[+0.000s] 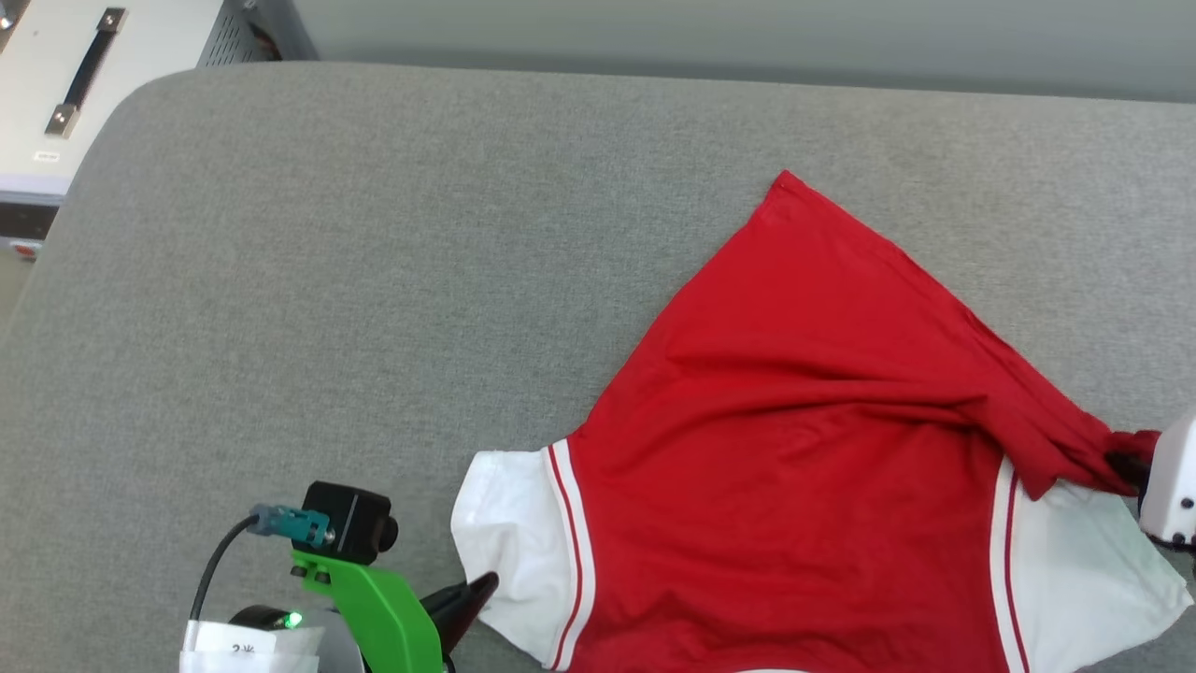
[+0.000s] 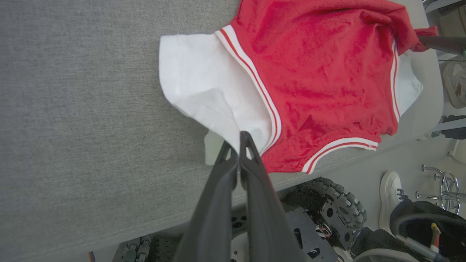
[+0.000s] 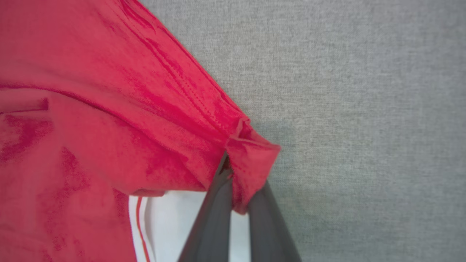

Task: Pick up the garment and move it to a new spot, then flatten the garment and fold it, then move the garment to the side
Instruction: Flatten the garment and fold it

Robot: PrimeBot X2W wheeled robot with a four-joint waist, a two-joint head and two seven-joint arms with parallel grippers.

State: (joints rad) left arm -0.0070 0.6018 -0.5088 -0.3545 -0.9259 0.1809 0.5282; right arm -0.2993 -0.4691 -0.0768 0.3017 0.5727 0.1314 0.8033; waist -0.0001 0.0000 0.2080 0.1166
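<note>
Now garment (image 1: 794,421): left gripper (image 2: 239,145) on sleeve (image 2: 196,80), right gripper (image 3: 233,174) on hem (image 3: 251,156).

Your grey fabric-covered bench (image 1: 374,280) runs across the head view, with one rounded corner at upper left. The shirt (image 1: 794,421) lies on it at lower right, rumpled, its red body between two white sleeves.

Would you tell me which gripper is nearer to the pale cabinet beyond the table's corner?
Left. The left gripper pinches the garment's white sleeve on the cabinet's side; the right gripper holds the red hem far across the garment.
</note>
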